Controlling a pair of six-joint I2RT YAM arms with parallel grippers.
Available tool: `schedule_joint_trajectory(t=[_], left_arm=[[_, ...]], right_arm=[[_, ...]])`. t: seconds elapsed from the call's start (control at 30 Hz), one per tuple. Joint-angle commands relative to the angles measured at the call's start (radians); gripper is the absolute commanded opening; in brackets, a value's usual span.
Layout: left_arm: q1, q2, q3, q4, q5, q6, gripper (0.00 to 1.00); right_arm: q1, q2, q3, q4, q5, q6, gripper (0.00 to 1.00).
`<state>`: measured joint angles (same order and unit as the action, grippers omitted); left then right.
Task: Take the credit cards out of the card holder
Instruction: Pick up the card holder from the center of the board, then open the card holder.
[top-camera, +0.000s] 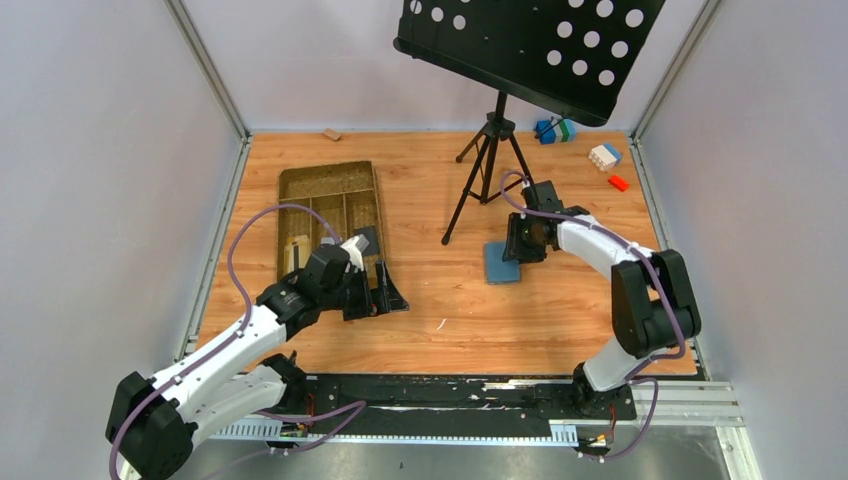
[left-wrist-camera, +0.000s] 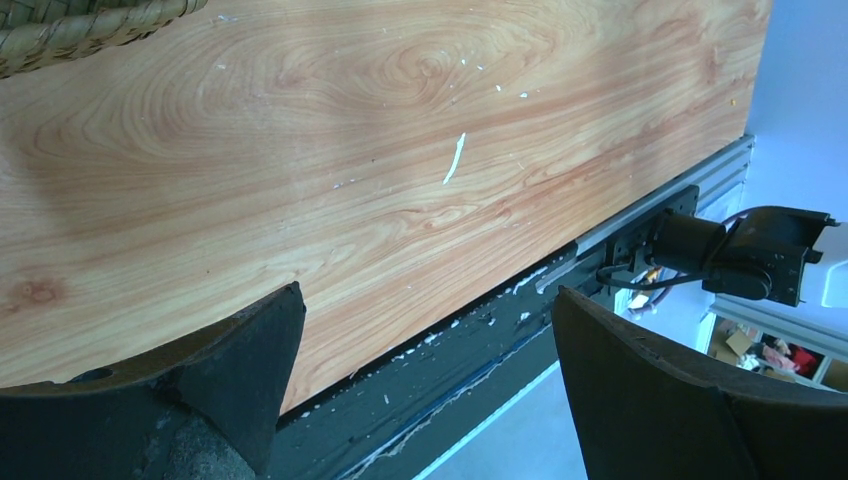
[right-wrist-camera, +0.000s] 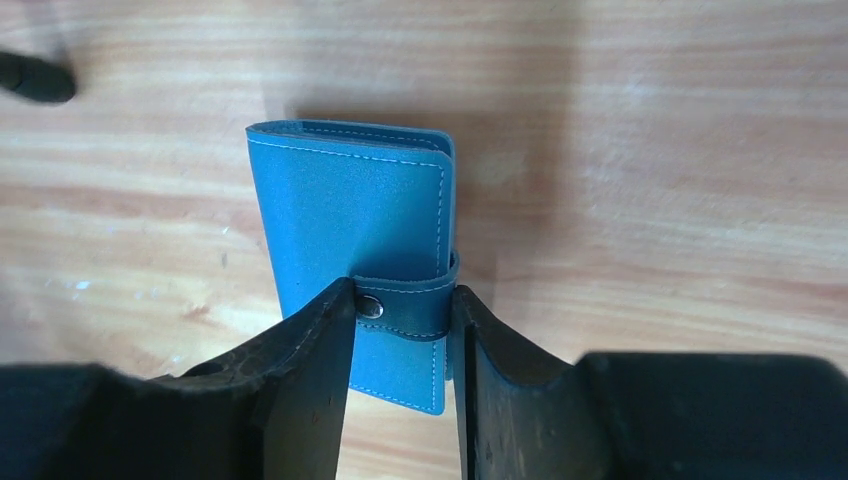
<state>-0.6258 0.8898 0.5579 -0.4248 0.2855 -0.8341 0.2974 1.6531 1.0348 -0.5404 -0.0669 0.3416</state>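
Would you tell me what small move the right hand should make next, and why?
Probably make sure the right hand is closed on the strap to pull it off its snap, then let go. The holder lies folded shut, the strap is snapped down, and the fingers stand at either end of it; whether they grip yet is unclear.

Bare bench (top-camera: 460, 320) runs between the woven tray (top-camera: 330, 170) on the left and the card holder (top-camera: 498, 270) right of centre, giving open passage down to the near rail. Tripod (top-camera: 487, 165) legs splay just behind the card holder, and its black perforated shelf (top-camera: 530, 40) overhangs the far middle. Toy blocks (top-camera: 605, 155) crowd the far right corner; the left gripper (top-camera: 385, 295) hangs over the tray's near right corner.
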Motion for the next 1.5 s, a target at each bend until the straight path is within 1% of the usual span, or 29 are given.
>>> schedule_joint_trajectory(t=[0.0,0.17,0.27,0.4,0.6,0.73,0.8,0.97,1.07,1.13,1.17,1.2,1.23,1.27,1.3,1.37,1.47], left_arm=[[-0.003,-0.008,-0.010,0.047,0.001,-0.016,1.00],[-0.002,-0.002,-0.028,0.094,0.018,-0.046,1.00],[-0.004,0.009,-0.044,0.138,0.037,-0.072,1.00],[-0.028,0.038,-0.058,0.241,0.062,-0.127,1.00],[-0.092,0.136,-0.020,0.401,0.083,-0.192,1.00],[-0.128,0.210,0.030,0.434,0.079,-0.199,0.98],[-0.135,0.230,0.042,0.457,0.078,-0.202,0.94],[-0.137,0.232,0.022,0.507,0.073,-0.225,0.79],[-0.137,0.236,0.012,0.520,0.070,-0.229,0.64],[-0.137,0.241,0.011,0.521,0.073,-0.227,0.46],[-0.137,0.243,0.011,0.522,0.074,-0.226,0.33],[-0.137,0.242,0.011,0.514,0.070,-0.225,0.19],[-0.137,0.240,0.012,0.503,0.062,-0.223,0.02],[-0.137,0.235,0.015,0.483,0.055,-0.222,0.00],[-0.137,0.231,0.015,0.478,0.049,-0.218,0.00],[-0.137,0.219,0.014,0.468,0.040,-0.216,0.00],[-0.137,0.203,0.014,0.449,0.029,-0.213,0.00]], right_arm=[[0.003,-0.128,-0.056,0.068,-0.151,0.038,0.19],[0.004,-0.245,-0.173,0.140,-0.316,0.144,0.12],[0.013,-0.315,-0.239,0.182,-0.378,0.199,0.11],[0.042,-0.395,-0.303,0.253,-0.457,0.281,0.12],[0.144,-0.461,-0.303,0.285,-0.474,0.345,0.13],[0.232,-0.469,-0.291,0.298,-0.454,0.376,0.13],[0.271,-0.466,-0.282,0.295,-0.435,0.382,0.13],[0.352,-0.456,-0.262,0.288,-0.394,0.386,0.14],[0.386,-0.441,-0.257,0.293,-0.387,0.390,0.14],[0.402,-0.428,-0.248,0.287,-0.380,0.386,0.15],[0.409,-0.423,-0.241,0.274,-0.368,0.379,0.17],[0.416,-0.416,-0.227,0.243,-0.341,0.365,0.23],[0.428,-0.410,-0.206,0.178,-0.277,0.345,0.33],[0.442,-0.398,-0.172,0.085,-0.181,0.327,0.41],[0.452,-0.385,-0.140,-0.003,-0.099,0.307,0.46],[0.460,-0.348,-0.102,-0.102,-0.007,0.261,0.53],[0.460,-0.310,-0.080,-0.203,0.130,0.225,0.60]])
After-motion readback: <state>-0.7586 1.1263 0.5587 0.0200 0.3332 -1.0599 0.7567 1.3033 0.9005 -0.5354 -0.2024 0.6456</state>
